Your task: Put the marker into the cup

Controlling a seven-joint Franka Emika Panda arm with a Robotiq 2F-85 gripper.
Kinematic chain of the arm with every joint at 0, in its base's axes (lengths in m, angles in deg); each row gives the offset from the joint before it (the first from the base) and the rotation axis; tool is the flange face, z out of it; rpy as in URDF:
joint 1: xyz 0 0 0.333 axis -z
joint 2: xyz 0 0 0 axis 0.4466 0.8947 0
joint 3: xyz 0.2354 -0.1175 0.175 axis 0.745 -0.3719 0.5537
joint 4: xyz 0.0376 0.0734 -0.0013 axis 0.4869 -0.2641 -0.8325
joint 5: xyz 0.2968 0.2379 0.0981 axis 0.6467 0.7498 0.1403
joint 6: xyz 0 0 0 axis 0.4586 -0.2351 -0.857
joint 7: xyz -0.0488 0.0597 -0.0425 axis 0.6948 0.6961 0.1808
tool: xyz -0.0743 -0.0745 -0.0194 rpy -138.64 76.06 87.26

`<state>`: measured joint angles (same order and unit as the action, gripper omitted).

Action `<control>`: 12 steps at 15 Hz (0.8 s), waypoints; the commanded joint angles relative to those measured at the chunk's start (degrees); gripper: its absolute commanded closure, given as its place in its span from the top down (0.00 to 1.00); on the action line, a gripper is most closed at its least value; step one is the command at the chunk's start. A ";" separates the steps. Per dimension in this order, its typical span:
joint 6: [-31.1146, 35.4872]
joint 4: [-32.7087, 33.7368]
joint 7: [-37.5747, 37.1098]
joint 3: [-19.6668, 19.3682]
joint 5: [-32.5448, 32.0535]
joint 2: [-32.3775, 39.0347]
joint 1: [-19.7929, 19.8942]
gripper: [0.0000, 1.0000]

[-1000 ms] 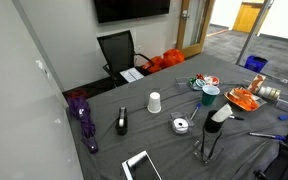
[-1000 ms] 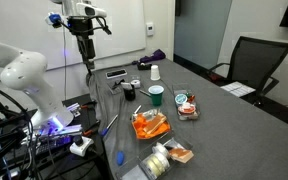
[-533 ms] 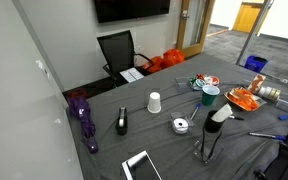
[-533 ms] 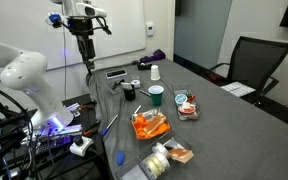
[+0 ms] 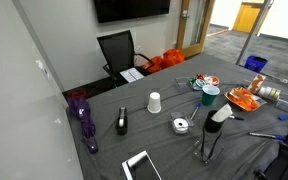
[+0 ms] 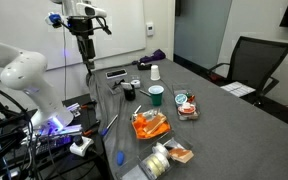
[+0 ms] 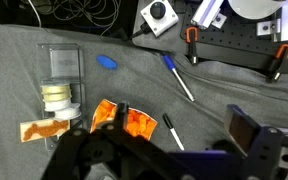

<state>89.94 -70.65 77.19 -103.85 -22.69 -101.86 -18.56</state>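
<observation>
The teal-green cup (image 5: pixel 211 95) stands upright on the grey table, also in an exterior view (image 6: pixel 156 95); it is out of the wrist view. A black marker (image 7: pixel 172 131) lies flat on the cloth, seen between my fingers from above. A blue-capped marker (image 7: pixel 178 77) lies farther off, also in an exterior view (image 6: pixel 108 124). My gripper (image 7: pixel 181 118) hangs well above the table near its edge, open and empty, apart from the cup. It shows in one exterior view (image 6: pixel 87 64) (image 5: pixel 206 148).
A small white paper cup (image 5: pixel 154 102) stands beyond the teal cup. An orange snack bag (image 7: pixel 124 120), tape rolls (image 7: pixel 60 97), a tape roll (image 5: pixel 181 125), a tablet (image 5: pixel 141 165), a purple umbrella (image 5: pixel 82 115) and a black object (image 5: pixel 122 122) lie on the table. Cables and clamps line the edge (image 7: pixel 194 45).
</observation>
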 commanded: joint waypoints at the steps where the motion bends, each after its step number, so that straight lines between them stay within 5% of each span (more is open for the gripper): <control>1: -0.30 0.13 -0.45 -0.57 -0.37 -0.11 -0.84 1.00; 12: 9.56 -7.06 11.67 -7.98 -1.80 7.32 -3.22 1.00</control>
<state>94.44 -75.57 84.16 -109.12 -25.36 -96.26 -21.23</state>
